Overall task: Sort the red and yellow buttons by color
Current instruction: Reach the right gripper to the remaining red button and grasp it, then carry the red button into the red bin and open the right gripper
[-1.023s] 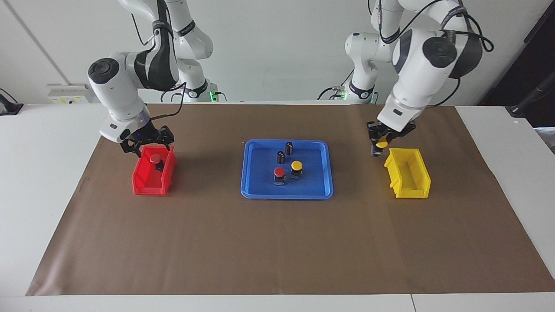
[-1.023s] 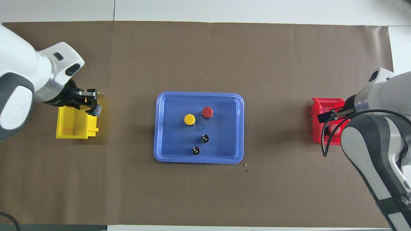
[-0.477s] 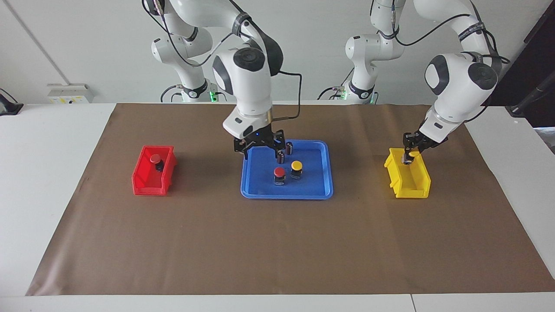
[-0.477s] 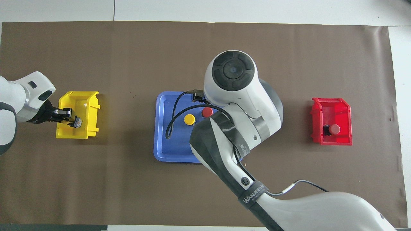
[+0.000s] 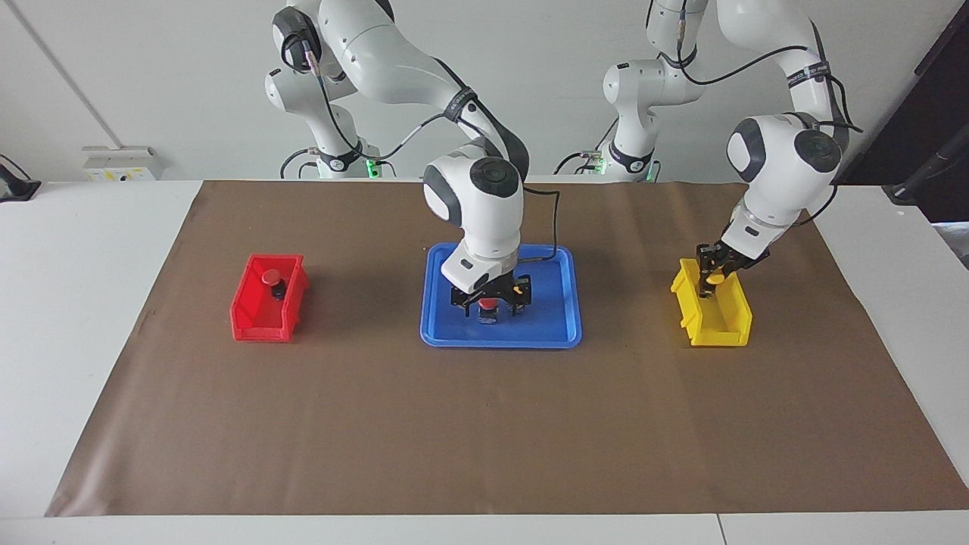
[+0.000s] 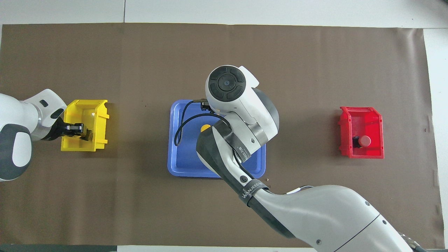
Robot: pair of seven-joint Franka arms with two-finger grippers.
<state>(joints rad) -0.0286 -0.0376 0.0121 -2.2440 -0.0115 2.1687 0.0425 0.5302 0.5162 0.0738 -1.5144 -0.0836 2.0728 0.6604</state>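
Note:
My right gripper (image 5: pixel 490 301) is above the blue tray (image 5: pixel 560 333), open, coming down toward a red button (image 5: pixel 488 305). A yellow button (image 5: pixel 518 288) stands beside it, touching neither finger that I can see; part of its cap shows in the overhead view (image 6: pixel 205 128). My left gripper (image 5: pixel 712 274) is shut on the other yellow button (image 5: pixel 711 279) and holds it low inside the yellow bin (image 5: pixel 730 329). The other red button (image 5: pixel 271 277) lies in the red bin (image 5: pixel 250 322).
The yellow bin stands toward the left arm's end of the table, the red bin toward the right arm's end, the tray between them. The right arm hides much of the tray (image 6: pixel 182 164) from above. The two dark cylinders are hidden by it.
My right gripper has moved from the robots' edge of the tray down toward the red button. My left gripper has sunk a little deeper into the yellow bin with its button.

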